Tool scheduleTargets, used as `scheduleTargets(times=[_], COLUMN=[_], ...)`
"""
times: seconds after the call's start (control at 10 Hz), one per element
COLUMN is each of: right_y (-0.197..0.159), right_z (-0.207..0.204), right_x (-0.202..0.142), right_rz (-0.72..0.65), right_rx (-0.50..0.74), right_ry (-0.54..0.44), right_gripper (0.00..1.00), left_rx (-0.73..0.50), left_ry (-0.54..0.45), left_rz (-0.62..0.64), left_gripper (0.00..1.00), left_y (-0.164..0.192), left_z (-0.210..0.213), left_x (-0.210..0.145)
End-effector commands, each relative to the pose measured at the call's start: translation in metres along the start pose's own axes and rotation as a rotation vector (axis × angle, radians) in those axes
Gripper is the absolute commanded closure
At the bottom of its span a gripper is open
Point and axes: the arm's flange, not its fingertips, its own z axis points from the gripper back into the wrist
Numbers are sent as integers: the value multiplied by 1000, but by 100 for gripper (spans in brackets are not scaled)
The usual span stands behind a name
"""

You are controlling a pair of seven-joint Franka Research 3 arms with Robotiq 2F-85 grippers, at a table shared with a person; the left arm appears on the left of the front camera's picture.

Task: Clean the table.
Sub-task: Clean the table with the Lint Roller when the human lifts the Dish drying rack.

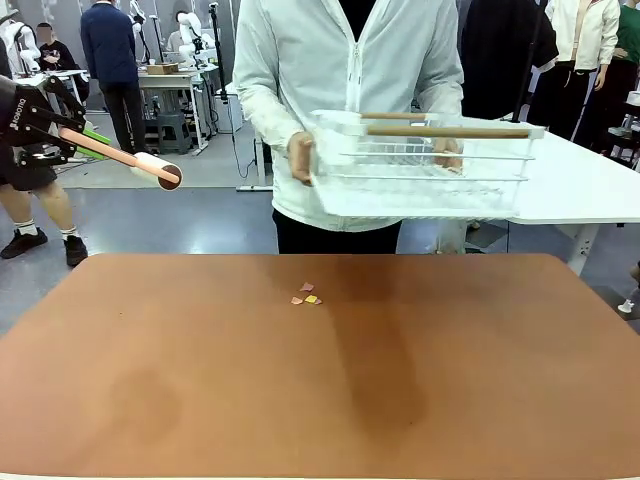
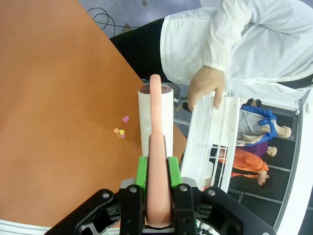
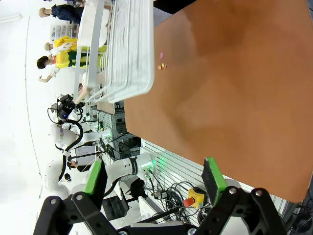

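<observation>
Pink lint roller (image 2: 155,117) pinched tight by its handle in the left gripper (image 2: 156,169), long way pointing straight out ahead. Held up off the brown table (image 1: 320,400). Little paper bits (image 2: 120,129) down there, below the roll's tip and just to one side. Spread wide and empty: right gripper (image 3: 154,176), far from the bits. Probably best to lower the roll and push across them.
</observation>
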Motion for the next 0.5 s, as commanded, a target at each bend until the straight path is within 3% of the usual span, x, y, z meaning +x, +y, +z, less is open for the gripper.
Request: scheduleTargets(times=[0.0, 0.4], right_y=[3, 3], right_z=[1, 1], right_x=[-1, -1], right_rz=[10, 10], right_rx=[4, 4], right_ry=[-4, -4], right_gripper=[0, 0], left_rx=[-2, -2], left_ry=[-2, -2], left_rz=[0, 0], left_gripper=[100, 100], left_y=[0, 0], left_z=[0, 0], left_x=[0, 0])
